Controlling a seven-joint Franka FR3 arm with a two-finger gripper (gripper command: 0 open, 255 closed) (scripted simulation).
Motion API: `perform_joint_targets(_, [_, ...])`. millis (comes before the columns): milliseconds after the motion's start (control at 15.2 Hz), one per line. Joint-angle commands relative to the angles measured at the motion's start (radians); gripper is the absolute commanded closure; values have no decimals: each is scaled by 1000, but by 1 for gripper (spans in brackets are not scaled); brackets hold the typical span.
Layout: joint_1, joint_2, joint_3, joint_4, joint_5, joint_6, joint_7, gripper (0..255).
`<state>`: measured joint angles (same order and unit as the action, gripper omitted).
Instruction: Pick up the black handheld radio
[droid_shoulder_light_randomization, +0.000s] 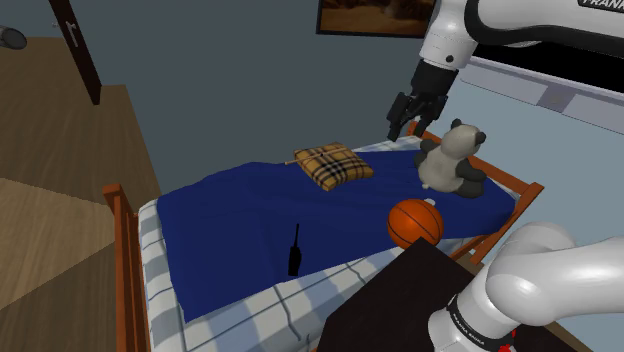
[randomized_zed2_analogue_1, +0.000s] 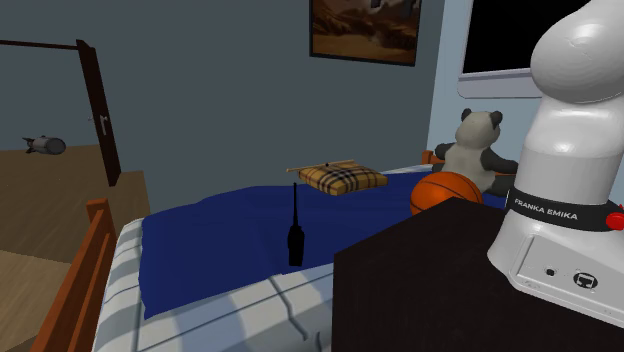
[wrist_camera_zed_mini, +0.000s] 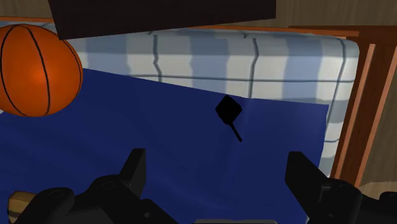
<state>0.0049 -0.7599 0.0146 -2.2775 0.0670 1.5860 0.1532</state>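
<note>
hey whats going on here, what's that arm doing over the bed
A white robot arm is reaching over a bed covered with a blue blanket. Its black gripper hangs in the air beside the panda plush, fingers apart and holding nothing. The black handheld radio it is meant to pick up stands upright on the blanket, well away from the gripper and untouched. A basketball and a plaid cushion also sit on the bed.
</note>
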Motion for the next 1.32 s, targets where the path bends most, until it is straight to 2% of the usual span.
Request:
perform_joint_targets(0, [0,0,0,0,0,0,0,0])
perform_joint_targets(660, [19,98,98,-242,30,342,80,0])
perform_joint_targets(1254, [24,335,194,-346,30,680,170,0])
